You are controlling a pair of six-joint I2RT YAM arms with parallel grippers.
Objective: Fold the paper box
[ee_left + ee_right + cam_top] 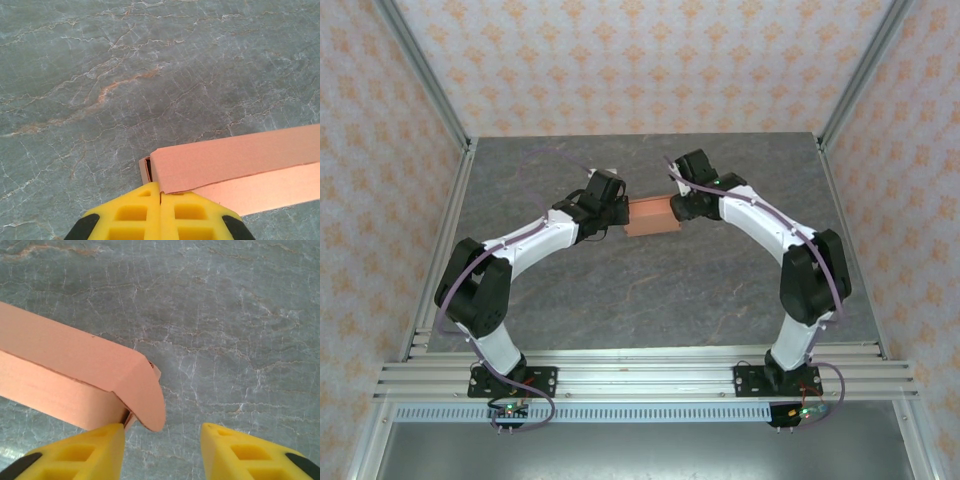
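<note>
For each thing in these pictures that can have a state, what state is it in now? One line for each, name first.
paper box: folded into a long box shape, lying on the table between the two grippers.
end flap: curved outward, not tucked in.
left gripper: shut, fingertips at the box's end.
right gripper: open, one finger beside the loose flap.

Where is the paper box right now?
In the top view the paper box is near the middle of the table, its left end at the shut left jaws, its right end beside the open right jaws.
</note>
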